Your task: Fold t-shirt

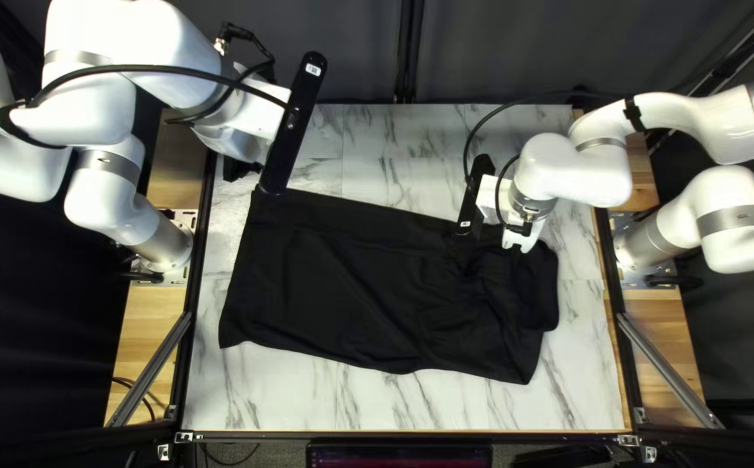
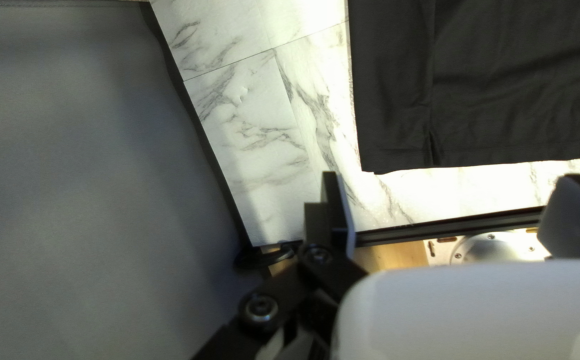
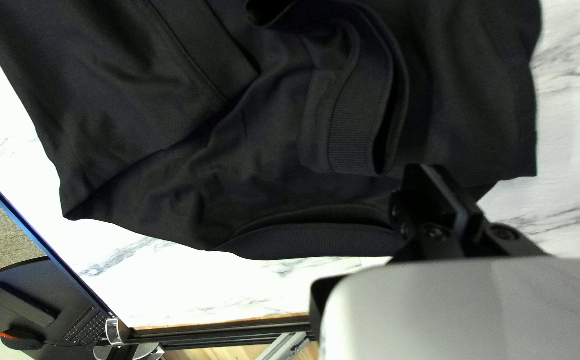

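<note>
The black t-shirt (image 1: 342, 277) lies lengthwise across the table, smoother on its left half and bunched at its right end. Above the table's far left part is my left gripper (image 1: 238, 166). My right gripper (image 1: 522, 238) hangs over the bunched end. In the left wrist view the left gripper (image 2: 453, 200) is wide open, holding nothing, with the shirt's straight edge (image 2: 476, 100) ahead. In the right wrist view the right gripper (image 3: 446, 190) has its fingers together, no cloth visible between them; a ribbed band (image 3: 356, 120) and layered folds of the shirt (image 3: 236, 147) lie below and beside it.
The marbled tabletop (image 1: 273, 390) shows around the shirt, with a dark frame rail (image 1: 394, 436) along its near edge. Beyond that edge stand a screen (image 1: 398, 455) and a keyboard (image 3: 86, 327). A dark curtain (image 1: 342, 43) hangs behind the far edge.
</note>
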Controlling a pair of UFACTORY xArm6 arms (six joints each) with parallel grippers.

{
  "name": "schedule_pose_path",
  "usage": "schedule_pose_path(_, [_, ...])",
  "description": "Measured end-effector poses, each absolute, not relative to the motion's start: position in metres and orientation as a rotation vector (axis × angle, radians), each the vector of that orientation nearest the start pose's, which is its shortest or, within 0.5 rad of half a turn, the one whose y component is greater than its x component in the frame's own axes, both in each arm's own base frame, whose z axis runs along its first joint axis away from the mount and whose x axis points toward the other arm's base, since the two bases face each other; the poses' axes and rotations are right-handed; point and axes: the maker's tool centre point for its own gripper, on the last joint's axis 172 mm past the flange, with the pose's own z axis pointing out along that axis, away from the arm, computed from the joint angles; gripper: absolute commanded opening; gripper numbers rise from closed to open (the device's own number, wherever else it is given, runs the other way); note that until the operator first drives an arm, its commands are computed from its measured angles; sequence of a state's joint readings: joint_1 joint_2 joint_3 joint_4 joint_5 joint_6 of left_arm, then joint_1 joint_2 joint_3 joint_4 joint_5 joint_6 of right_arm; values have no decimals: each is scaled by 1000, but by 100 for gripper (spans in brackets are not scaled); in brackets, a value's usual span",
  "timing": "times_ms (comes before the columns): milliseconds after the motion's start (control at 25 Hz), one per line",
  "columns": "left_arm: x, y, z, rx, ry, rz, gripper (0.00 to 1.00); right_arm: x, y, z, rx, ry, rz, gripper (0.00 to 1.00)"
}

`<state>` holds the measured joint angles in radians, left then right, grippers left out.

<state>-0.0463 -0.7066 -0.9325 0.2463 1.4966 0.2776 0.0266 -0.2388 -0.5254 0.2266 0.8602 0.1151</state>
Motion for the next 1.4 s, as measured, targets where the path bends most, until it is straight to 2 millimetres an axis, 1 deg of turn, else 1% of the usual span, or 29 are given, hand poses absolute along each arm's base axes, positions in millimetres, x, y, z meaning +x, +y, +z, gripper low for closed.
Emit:
schedule_pose_path(240, [308, 50, 371, -2838, 465, -163, 100, 334, 51, 82, -2914, 345, 161, 100])
schedule_pose_path(280, [308, 50, 371, -2838, 465, -163, 100, 334, 51, 81, -2909, 343, 163, 89])
schedule_pose_path(320, [308, 50, 371, -2838, 465, -163, 100, 335, 52, 80, -2905, 340, 165, 86])
schedule_pose_path(360, [308, 50, 371, -2838, 465, -163, 100, 335, 52, 79, -2901, 338, 166, 24])
schedule_pose_path(400, [308, 50, 371, -2838, 465, -163, 100, 336, 53, 79, -2899, 336, 167, 0])
schedule_pose_path(840, [308, 50, 371, -2838, 465, -163, 100, 337, 57, 84, -2899, 335, 160, 0])
schedule_pose_path(960, [308, 50, 371, -2838, 465, -163, 100, 336, 59, 94, -2905, 340, 154, 0])
schedule_pose_path(1120, [308, 50, 371, -2838, 465, -163, 100, 332, 58, 111, -2920, 351, 145, 0])
schedule_pose_path(1240, [308, 50, 371, -2838, 465, -163, 100, 328, 58, 119, -2931, 358, 142, 0])
schedule_pose_path(1400, [308, 50, 371, -2838, 465, -163, 100, 322, 50, 129, -2937, 373, 134, 0])
